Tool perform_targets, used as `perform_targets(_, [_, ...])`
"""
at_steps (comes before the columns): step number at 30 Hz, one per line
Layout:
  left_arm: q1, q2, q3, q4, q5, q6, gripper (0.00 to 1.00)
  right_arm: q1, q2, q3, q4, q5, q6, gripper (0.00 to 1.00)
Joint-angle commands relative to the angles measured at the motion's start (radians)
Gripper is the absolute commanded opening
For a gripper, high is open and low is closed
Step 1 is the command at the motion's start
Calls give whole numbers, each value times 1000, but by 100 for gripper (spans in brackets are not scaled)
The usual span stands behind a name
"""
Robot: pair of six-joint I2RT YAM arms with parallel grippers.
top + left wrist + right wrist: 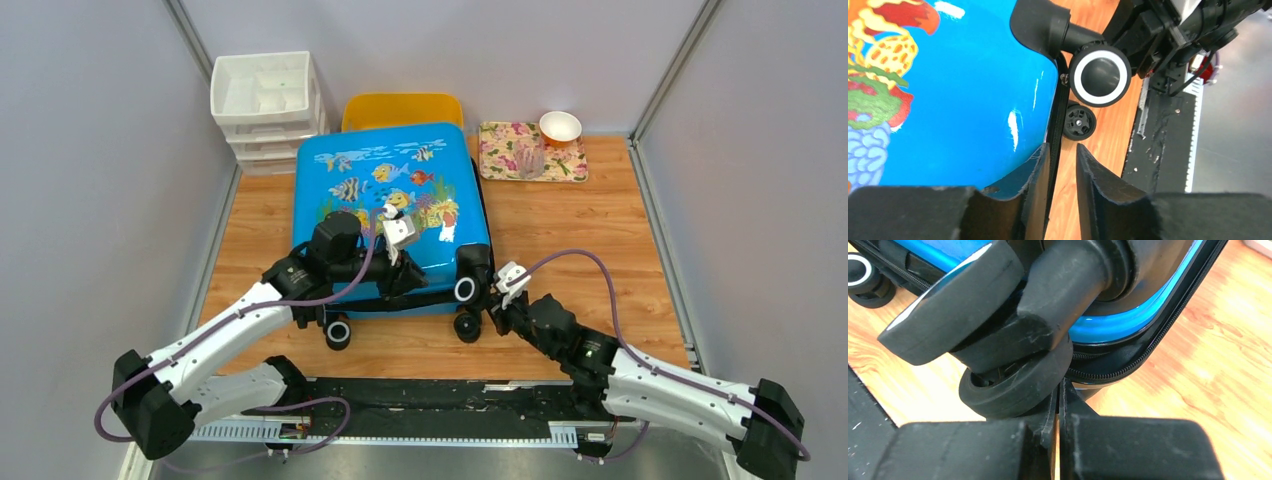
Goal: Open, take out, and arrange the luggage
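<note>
The luggage (385, 190), a bright-blue hard-shell suitcase with a fish print, lies flat and closed on the wooden table, its black wheels (338, 331) toward me. My left gripper (400, 262) hovers at its near edge. In the left wrist view its jaws (1063, 147) stand a narrow gap apart over the black zipper line (1058, 120), one finger over the blue shell (963, 100), and hold nothing. My right gripper (497, 300) is at the near-right wheel. In the right wrist view it (1058, 385) is shut, its tips at the zipper beside that wheel (1013, 387).
A yellow tub (402, 108) stands behind the suitcase. White stacked drawers (265, 100) are at the back left. A floral tray (500, 160) at the back right carries a clear glass (530, 155) and a white bowl (560, 126). A black rail (430, 405) runs along the near edge.
</note>
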Motion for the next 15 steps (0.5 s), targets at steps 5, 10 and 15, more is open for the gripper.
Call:
perform_targets(5, [-57,133,-9,100,-127,112,20,-1,62,49,143,172,-80,0])
perform_targets(10, [-59,283,71,135,-248,97,14,0,72,68,134,212,-6,0])
perform_targets(15, [-57,398,182,180,-261,60,11,37,45,75,9,149,187,0])
